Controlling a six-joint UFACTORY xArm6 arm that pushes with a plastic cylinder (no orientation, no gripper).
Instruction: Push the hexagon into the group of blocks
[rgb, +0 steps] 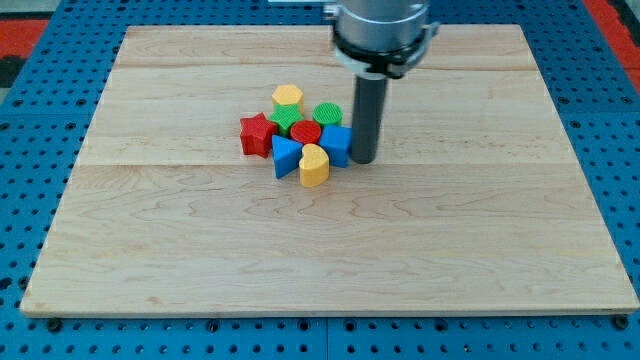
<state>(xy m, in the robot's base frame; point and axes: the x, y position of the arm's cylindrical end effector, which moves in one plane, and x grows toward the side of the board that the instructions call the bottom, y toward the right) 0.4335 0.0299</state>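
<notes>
A yellow hexagon (288, 97) sits at the top of a tight cluster of blocks near the board's middle. Below it are a green star-like block (286, 121), a green round block (327, 114), a red round block (306, 133), a red star (257, 134), a blue triangle-like block (285, 156), a blue cube (337, 144) and a yellow heart-shaped block (314, 165). My tip (363, 160) is at the cluster's right edge, right beside the blue cube. The hexagon touches the green star-like block.
The wooden board (330, 250) lies on a blue perforated surface (40, 110). The arm's grey body (384, 30) hangs over the board's top middle.
</notes>
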